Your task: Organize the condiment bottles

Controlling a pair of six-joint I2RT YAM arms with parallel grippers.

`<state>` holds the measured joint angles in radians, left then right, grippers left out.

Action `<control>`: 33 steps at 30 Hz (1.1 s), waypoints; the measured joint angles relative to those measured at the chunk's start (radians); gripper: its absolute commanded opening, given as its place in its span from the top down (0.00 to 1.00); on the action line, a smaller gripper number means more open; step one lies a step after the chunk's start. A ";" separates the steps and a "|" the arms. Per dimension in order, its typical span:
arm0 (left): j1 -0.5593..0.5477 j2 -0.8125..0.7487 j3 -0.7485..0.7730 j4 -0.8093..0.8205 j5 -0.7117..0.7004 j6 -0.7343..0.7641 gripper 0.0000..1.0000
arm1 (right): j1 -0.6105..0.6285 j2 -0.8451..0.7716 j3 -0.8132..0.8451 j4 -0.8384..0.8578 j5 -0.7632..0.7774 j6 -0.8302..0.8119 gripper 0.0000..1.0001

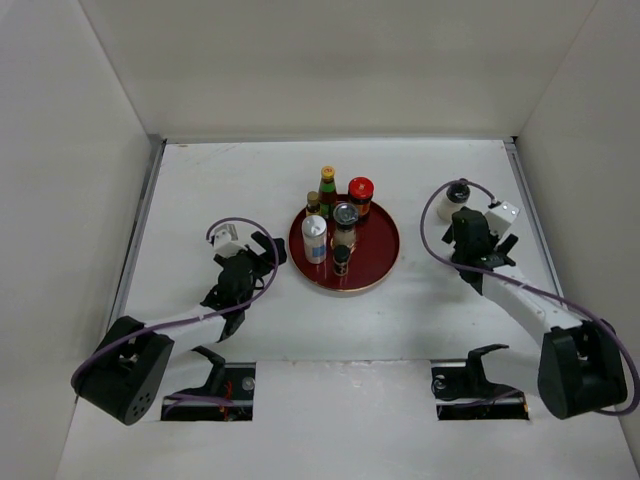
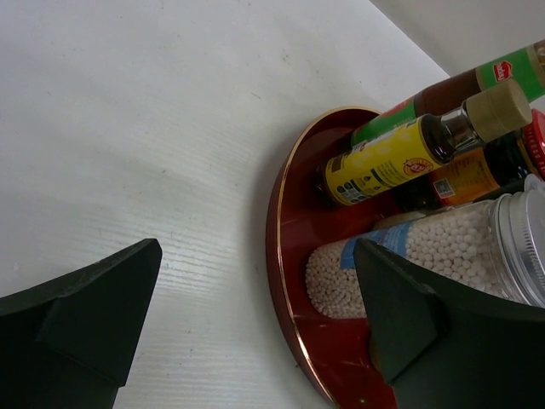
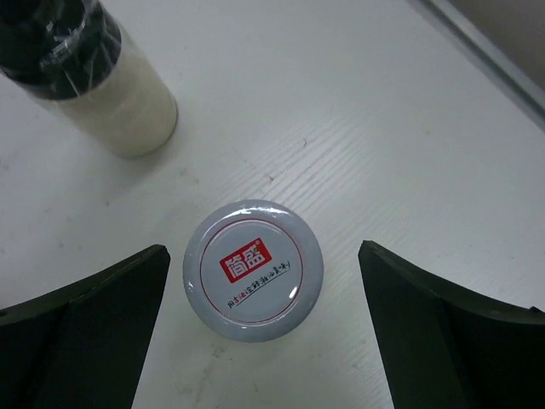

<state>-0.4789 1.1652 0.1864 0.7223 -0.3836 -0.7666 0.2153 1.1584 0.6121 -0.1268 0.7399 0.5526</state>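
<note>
Condiment bottles stand in two groups on a white, finely ribbed table (image 1: 200, 170). Nearest the arms, the left gripper (image 2: 255, 256) hangs with its black wedge-shaped fingers spread wide and empty. It is just beside the left rim of a round, glossy dark-red tray (image 1: 378, 250) with a thin gold edge.

To the right, the right gripper (image 3: 261, 254) is likewise spread. Its fingers stand either side of a round pale-grey cap (image 3: 255, 298) printed with a red square logo, with a gap showing on each side. The container under that cap is hidden.

Six bottles stand upright on the tray. At the front is a slim dark bottle with a black cap (image 1: 341, 260). Beside it is a clear jar of small white granules (image 2: 426, 256) with a blue label and a ribbed silver screw lid. Behind these is a clear jar with a flat silver lid (image 1: 345, 214).

Farther back are a yellow-labelled bottle of dark liquid with a tan stopper (image 2: 400, 162), a red-capped jar (image 1: 360, 192) and a tall green-labelled bottle with a yellow cap (image 1: 327, 185). Off the tray, beyond the right gripper, stands a cream cylindrical bottle with a shrink-wrapped black cap (image 3: 119, 94).
</note>
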 measured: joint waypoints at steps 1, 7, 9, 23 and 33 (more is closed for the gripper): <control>0.000 0.000 0.000 0.000 0.002 0.000 0.00 | -0.002 0.022 0.000 0.003 -0.016 -0.001 0.00; 0.000 0.017 0.006 0.000 0.010 0.000 0.00 | -0.020 0.130 0.002 0.045 -0.075 -0.004 0.27; 0.000 0.017 0.006 0.001 0.013 0.000 0.00 | -0.025 0.157 0.002 0.061 -0.074 -0.003 0.42; 0.000 0.029 0.006 0.008 0.026 -0.005 0.00 | 0.311 0.103 0.112 0.132 -0.064 -0.088 0.49; 0.001 0.021 0.006 0.009 0.027 -0.007 0.00 | 0.398 0.458 0.320 0.252 -0.177 -0.111 0.44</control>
<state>-0.4778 1.1858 0.1925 0.7311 -0.3561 -0.7738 0.6136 1.6165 0.9321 0.1249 0.5629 0.4419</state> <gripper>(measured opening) 0.997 0.710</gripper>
